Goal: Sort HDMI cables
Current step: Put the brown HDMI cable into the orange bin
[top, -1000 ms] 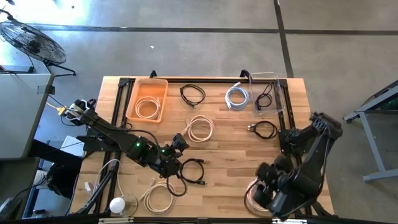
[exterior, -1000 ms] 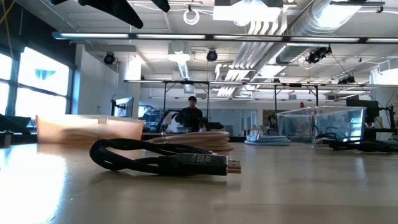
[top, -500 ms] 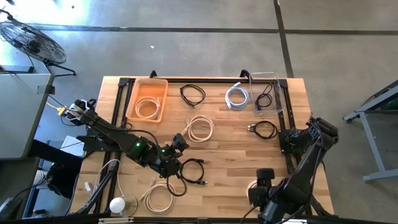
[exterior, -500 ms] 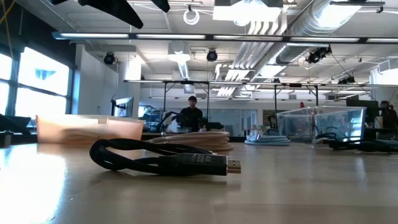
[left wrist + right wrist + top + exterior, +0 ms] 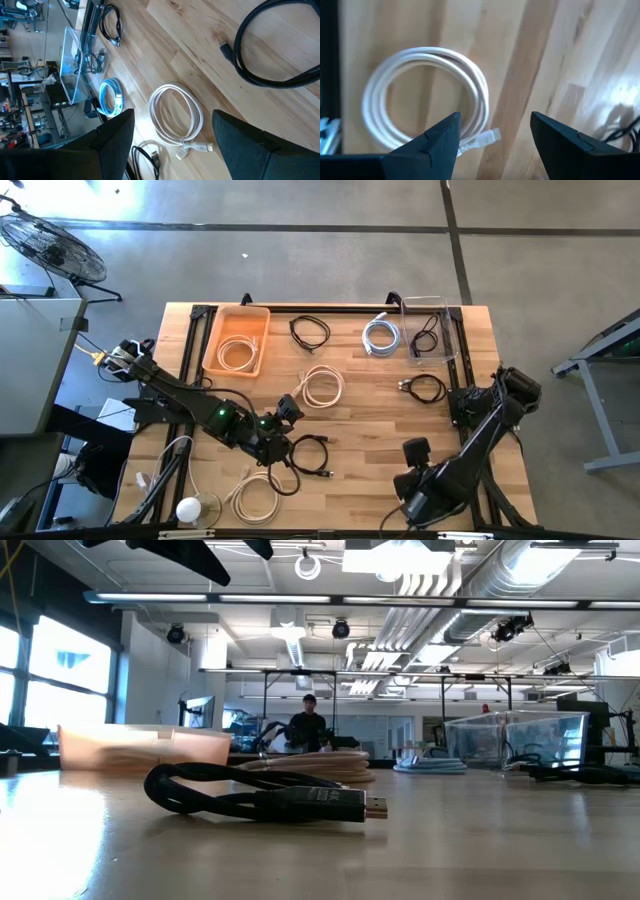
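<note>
HDMI cables are spread in small coils across the wooden table (image 5: 360, 410): a cream coil (image 5: 322, 387) at the middle, a black coil (image 5: 310, 332) at the far edge, a silvery-white coil (image 5: 381, 336) beside the clear bin (image 5: 445, 308), a black coil (image 5: 425, 388) on the right, a black coil (image 5: 311, 453) near the left arm, and two cream coils at the near edge, one (image 5: 257, 497) on the left and one (image 5: 427, 97) under the right arm. One cream coil already lies in the orange tray (image 5: 212, 332) and one black coil in the clear bin. The coils are judged light, springy and apt to slide on the smooth wood; a hold across the bundled strands, away from the stiff plug ends, is judged safest. The left gripper (image 5: 172, 132) is held open above the table, between the middle cream coil and the black coil beside it. The right gripper (image 5: 495, 132) is open too, over the near right cream coil, with nothing held. Neighbouring coils lie well apart, so little is seen to stand in the way; the bin's tall walls would have to be cleared.
</note>
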Robot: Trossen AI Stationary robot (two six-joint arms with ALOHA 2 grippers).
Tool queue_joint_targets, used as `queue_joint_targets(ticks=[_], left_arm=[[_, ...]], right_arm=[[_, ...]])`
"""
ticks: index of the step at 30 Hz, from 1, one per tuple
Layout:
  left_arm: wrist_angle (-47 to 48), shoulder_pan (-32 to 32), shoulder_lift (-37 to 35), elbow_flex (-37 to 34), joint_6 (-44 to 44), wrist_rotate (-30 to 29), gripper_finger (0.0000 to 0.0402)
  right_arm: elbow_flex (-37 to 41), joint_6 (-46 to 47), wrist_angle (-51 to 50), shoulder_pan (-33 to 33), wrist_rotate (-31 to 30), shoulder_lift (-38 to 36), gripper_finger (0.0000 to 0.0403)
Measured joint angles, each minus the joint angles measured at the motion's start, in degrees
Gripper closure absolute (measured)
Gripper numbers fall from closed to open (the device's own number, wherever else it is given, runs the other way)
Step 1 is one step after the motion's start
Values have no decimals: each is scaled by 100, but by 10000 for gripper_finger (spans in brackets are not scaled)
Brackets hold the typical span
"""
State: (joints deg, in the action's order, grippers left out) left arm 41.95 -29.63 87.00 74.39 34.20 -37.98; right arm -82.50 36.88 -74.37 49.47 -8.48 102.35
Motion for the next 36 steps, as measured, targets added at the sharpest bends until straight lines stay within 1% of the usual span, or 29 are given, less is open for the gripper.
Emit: queue_joint_targets(ticks=[4, 7, 9, 12, 14, 17, 21, 24, 27, 29, 32, 36], left_arm=[[-1, 0, 0, 0, 0, 0, 140], [-3, 2, 0, 0, 0, 0, 140], [-3, 2, 0, 0, 0, 0, 140], [-3, 2, 0, 0, 0, 0, 140], [-6, 2, 0, 0, 0, 0, 140], [-11, 1, 0, 0, 0, 0, 140], [-30, 1, 2, -1, 0, -2, 140], [-30, 0, 2, -2, 0, 0, 140], [-32, 1, 2, 0, 0, 0, 140], [-33, 1, 2, -1, 0, 0, 140], [-32, 2, 2, -2, 0, 0, 140], [-32, 0, 2, -2, 0, 0, 140]], right_arm=[[302, 322, 160, -112, 7, 0, 171], [515, 351, 466, -229, 9, 2, 171], [617, 296, 773, -314, 127, -3, 171], [769, -285, 1270, -325, 411, 2, 171], [862, -510, 1787, -296, 563, 0, 171], [931, -127, 2309, -275, 584, 2, 171], [902, 542, 2336, -389, 616, 1, 171], [906, 608, 2244, -496, 840, 0, 171], [909, 490, 2237, -574, 1050, 0, 171], [909, 315, 2238, -581, 1051, 0, 171], [909, 31, 2212, -544, 957, 0, 171], [911, -116, 2064, -443, 666, 0, 171]])
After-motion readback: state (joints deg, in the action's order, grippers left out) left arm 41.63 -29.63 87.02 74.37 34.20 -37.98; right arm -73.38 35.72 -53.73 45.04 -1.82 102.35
